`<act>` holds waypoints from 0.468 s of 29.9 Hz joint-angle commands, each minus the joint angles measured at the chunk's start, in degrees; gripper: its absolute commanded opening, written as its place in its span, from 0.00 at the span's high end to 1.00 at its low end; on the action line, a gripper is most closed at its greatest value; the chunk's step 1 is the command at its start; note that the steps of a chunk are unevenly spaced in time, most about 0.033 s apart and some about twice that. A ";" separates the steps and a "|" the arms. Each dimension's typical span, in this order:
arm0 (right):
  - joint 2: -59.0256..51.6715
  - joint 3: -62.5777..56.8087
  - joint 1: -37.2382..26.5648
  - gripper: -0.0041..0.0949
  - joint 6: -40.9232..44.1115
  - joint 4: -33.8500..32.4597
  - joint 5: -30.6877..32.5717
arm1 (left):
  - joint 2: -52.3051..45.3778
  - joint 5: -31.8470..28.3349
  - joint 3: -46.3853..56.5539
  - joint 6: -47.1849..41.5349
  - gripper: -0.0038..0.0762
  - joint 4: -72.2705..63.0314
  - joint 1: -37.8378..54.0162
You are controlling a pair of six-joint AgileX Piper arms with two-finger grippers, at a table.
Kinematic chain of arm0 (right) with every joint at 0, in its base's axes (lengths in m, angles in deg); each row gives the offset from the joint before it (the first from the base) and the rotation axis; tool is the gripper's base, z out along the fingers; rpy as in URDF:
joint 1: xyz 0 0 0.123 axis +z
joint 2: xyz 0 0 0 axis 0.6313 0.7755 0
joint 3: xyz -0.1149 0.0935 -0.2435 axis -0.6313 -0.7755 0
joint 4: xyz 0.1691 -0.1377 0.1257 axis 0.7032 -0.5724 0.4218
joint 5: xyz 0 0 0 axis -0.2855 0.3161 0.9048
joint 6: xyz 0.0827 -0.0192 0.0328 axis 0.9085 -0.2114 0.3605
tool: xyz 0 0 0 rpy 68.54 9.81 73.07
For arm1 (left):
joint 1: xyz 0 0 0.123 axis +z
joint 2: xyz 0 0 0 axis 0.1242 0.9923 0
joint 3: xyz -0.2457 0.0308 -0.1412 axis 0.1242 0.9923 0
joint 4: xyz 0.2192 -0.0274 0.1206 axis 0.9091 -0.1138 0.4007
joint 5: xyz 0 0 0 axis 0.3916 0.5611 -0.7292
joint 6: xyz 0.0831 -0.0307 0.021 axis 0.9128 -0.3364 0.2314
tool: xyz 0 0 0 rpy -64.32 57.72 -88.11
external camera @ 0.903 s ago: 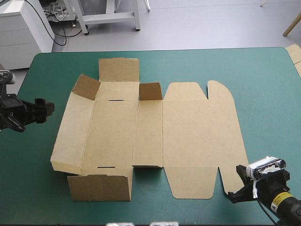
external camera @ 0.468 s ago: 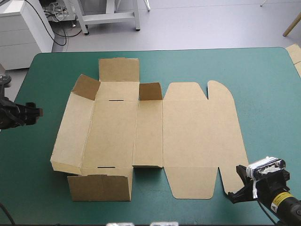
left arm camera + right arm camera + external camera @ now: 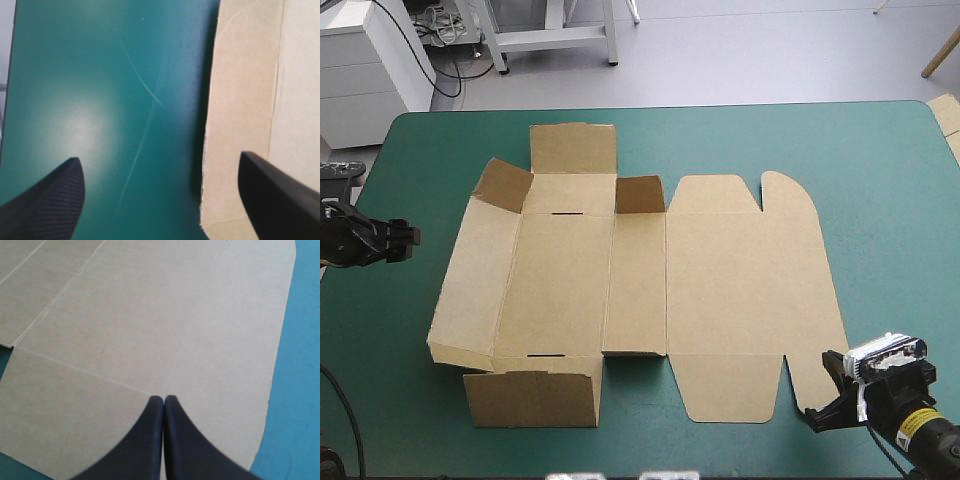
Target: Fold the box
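The brown box (image 3: 720,290) lies unfolded in the middle of the teal-green table (image 3: 880,200). Its left long wall (image 3: 470,280) is tilted up. Two small flaps (image 3: 505,185) stand raised at the far side, and the wide lid panel lies flat on the right. My left gripper (image 3: 410,240) hovers near the table's left edge, a short way off that wall. In the left wrist view it is open (image 3: 159,159), with bare cover between the fingers and the box's edge (image 3: 240,100) by one finger. My right gripper (image 3: 820,412) is shut (image 3: 164,400) over the lid's near right corner (image 3: 150,315).
A strip of more board (image 3: 948,115) shows at the table's far right edge. Open teal-green cover runs along the far side and the right of the box. The near flap (image 3: 530,398) of the box stands close to the table's front edge.
My left gripper drew back from the box toward the table's left edge, then eased slightly toward the box again. The right gripper and the box have not moved.
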 commanded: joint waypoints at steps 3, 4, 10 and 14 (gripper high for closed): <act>0.32 1.49 -0.27 0.98 -0.57 -0.81 -3.69 | 0.84 1.21 -1.33 1.48 0.21 -2.36 -0.44; 0.32 1.49 -0.27 0.98 -0.57 -0.81 -3.69 | 1.83 1.21 -1.33 2.18 0.21 -2.86 -0.34; 0.32 1.49 -0.27 0.98 -0.99 -0.81 -3.69 | 11.11 1.30 -1.33 8.68 0.21 -14.80 1.86; 0.32 1.49 -0.27 0.98 -1.17 -0.81 -3.69 | 17.52 1.30 -1.33 12.31 0.21 -22.78 4.95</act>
